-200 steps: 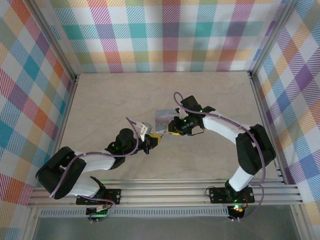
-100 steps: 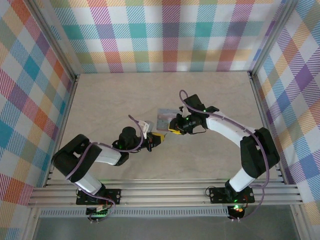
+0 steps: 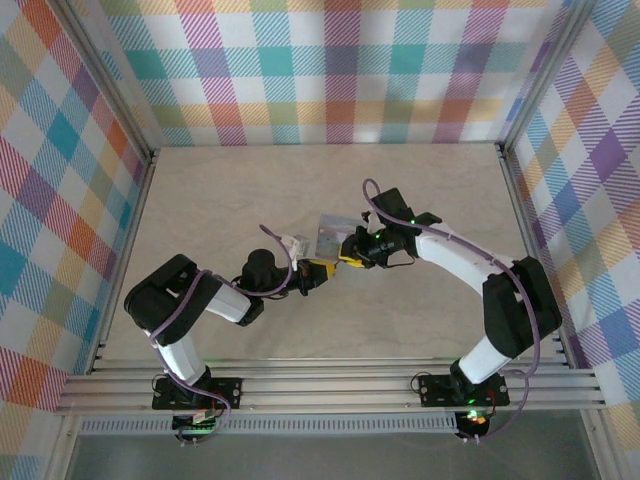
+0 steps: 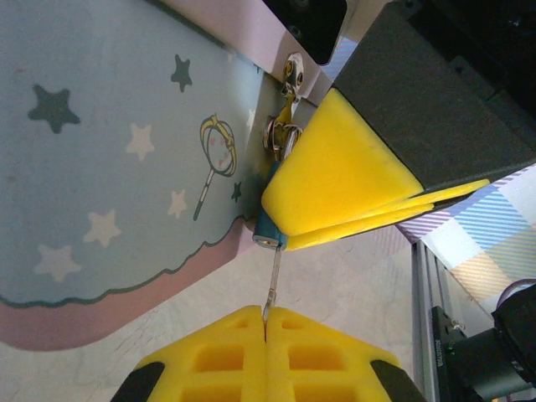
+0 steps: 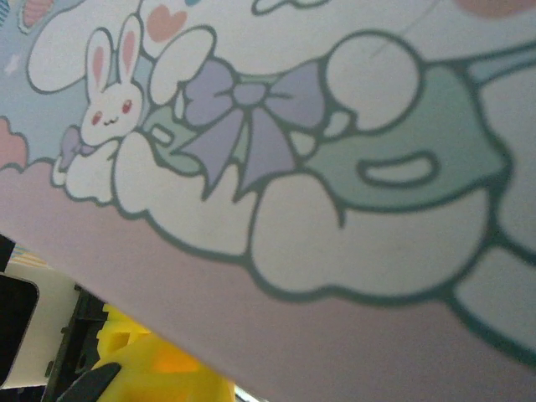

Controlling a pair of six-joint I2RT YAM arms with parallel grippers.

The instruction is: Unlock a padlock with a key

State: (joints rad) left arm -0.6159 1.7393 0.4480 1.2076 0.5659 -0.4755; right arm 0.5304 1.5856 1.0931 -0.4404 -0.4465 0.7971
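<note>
In the left wrist view my left gripper [image 4: 266, 311] is shut on a thin metal key [image 4: 274, 275]. The key's shaft runs up into the bottom of the tiny dark blue padlock [image 4: 266, 232]. My right gripper [image 4: 285, 226] is shut on that padlock, its yellow fingers [image 4: 335, 172] hiding most of the body. The padlock hangs from a small metal hasp [image 4: 286, 126] on the pale blue box [image 4: 109, 167]. From above, the left gripper [image 3: 318, 272] and right gripper [image 3: 351, 259] meet tip to tip just below the tilted box [image 3: 331, 233].
The cartoon rabbit lid of the box [image 5: 276, 167] lies very close to the right wrist camera. The beige tabletop [image 3: 220, 190] stretches out around the arms. Checked walls [image 3: 330, 70] enclose it, and a metal rail [image 3: 330, 385] runs along the near edge.
The left arm's elbow and upper link have swung right towards the centre while its gripper stayed at the padlock. The box has tipped up slightly. The right arm has shifted a little right.
</note>
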